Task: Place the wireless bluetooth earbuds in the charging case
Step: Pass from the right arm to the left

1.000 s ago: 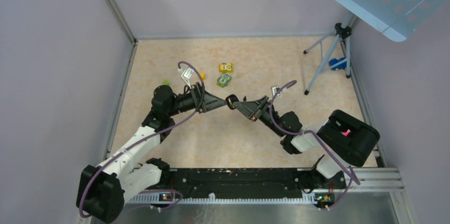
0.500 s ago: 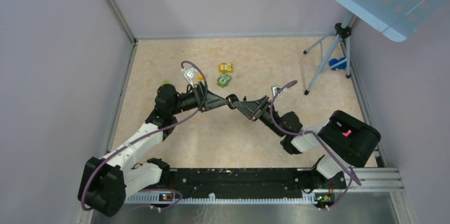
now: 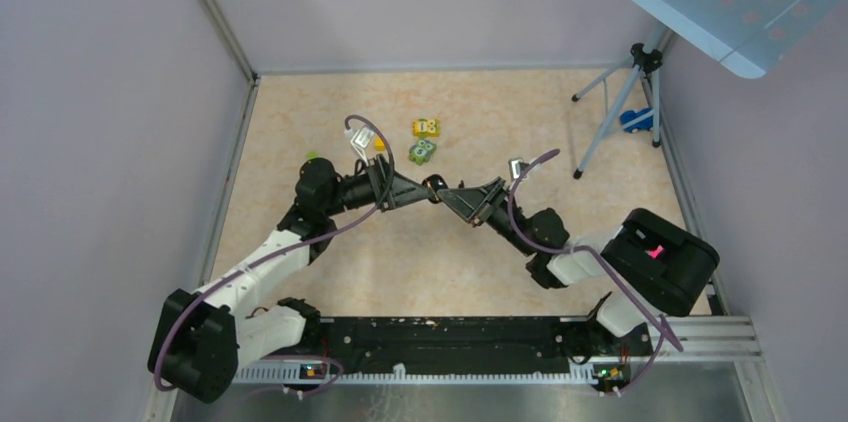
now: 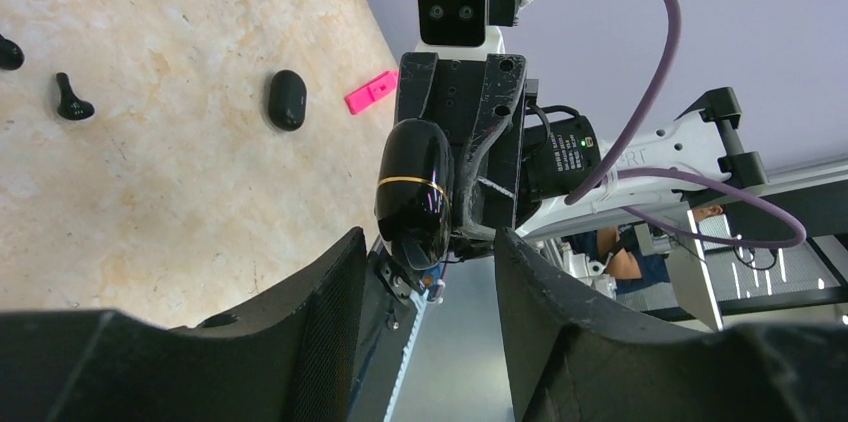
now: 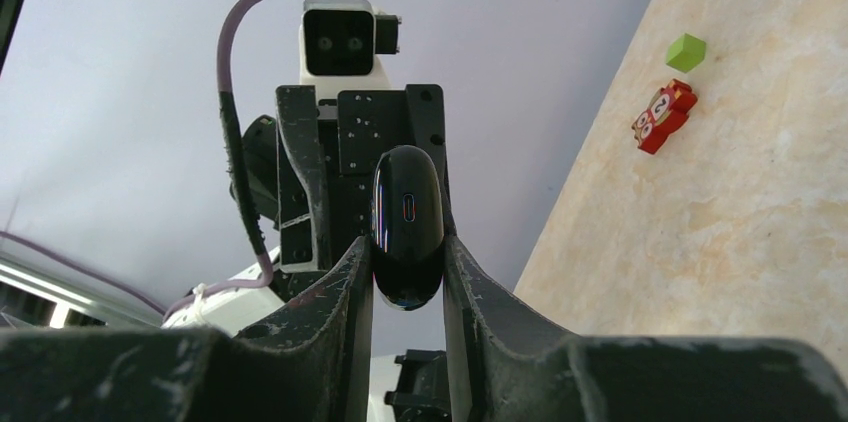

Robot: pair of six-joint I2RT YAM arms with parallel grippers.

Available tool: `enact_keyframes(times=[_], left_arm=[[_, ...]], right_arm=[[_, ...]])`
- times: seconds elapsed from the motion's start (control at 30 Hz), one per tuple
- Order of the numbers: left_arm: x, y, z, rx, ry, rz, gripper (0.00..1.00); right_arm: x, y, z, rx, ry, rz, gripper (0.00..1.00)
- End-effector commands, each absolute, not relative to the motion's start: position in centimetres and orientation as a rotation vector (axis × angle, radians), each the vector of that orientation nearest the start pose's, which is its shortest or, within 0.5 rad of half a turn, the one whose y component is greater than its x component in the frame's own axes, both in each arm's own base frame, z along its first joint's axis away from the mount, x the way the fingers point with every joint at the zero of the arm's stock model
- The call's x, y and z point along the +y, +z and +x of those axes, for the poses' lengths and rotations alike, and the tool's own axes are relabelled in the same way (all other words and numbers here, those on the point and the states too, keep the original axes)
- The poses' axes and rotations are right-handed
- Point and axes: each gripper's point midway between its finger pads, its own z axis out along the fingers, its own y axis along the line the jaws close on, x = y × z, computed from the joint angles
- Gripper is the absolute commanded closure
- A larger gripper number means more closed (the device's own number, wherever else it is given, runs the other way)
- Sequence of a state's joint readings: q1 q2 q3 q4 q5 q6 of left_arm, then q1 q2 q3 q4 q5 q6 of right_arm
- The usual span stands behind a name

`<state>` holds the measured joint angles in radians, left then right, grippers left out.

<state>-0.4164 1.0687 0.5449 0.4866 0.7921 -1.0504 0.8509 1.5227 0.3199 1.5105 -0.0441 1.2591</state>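
- Top view: the left jaws have crept up to the charging case [image 3: 434,184], held mid-air over the table [image 3: 440,262]; its lid is too small to judge
- Left wrist: left jaws spread, narrowing, flanking the case untouched, probably to open it; one likely earbud [image 4: 287,100] lies on the table
- Right wrist: right jaws pinch the closed case; earbuds out of sight

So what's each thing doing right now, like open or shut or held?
charging case: lid shut, held in the air
right gripper: shut on the charging case
left gripper: open, gripping nothing
earbud: lying loose on the table
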Motion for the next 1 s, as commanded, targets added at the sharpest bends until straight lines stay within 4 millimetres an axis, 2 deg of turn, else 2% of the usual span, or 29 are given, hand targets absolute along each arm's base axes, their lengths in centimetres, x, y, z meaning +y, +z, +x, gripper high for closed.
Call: enact_keyframes(times=[0.0, 0.2, 0.43, 0.57, 0.7, 0.97], left_arm=[[-26.4, 25.5, 21.8, 1.845, -1.711, 0.173, 0.45], [-26.5, 25.8, 21.7, 1.832, -1.731, 0.165, 0.52], [-26.5, 26.2, 21.7, 1.81, -1.74, 0.157, 0.79], [-26.5, 26.1, 21.6, 1.815, -1.739, 0.157, 1.0], [-26.5, 26.4, 21.3, 1.804, -1.742, 0.189, 1.0], [-26.6, 27.5, 19.3, 1.734, -1.758, 0.417, 1.0]], right_arm=[[31.6, 30.5, 20.2, 1.177, 1.945, 0.161, 1.0], [31.8, 30.3, 20.2, 1.188, 1.949, 0.159, 1.0], [31.9, 29.7, 20.3, 1.205, 1.948, 0.167, 1.0], [31.9, 29.4, 20.3, 1.217, 1.943, 0.172, 1.0], [31.6, 28.7, 20.2, 1.238, 1.938, 0.186, 1.0], [31.8, 29.0, 19.5, 1.24, 1.965, 0.127, 1.0]])
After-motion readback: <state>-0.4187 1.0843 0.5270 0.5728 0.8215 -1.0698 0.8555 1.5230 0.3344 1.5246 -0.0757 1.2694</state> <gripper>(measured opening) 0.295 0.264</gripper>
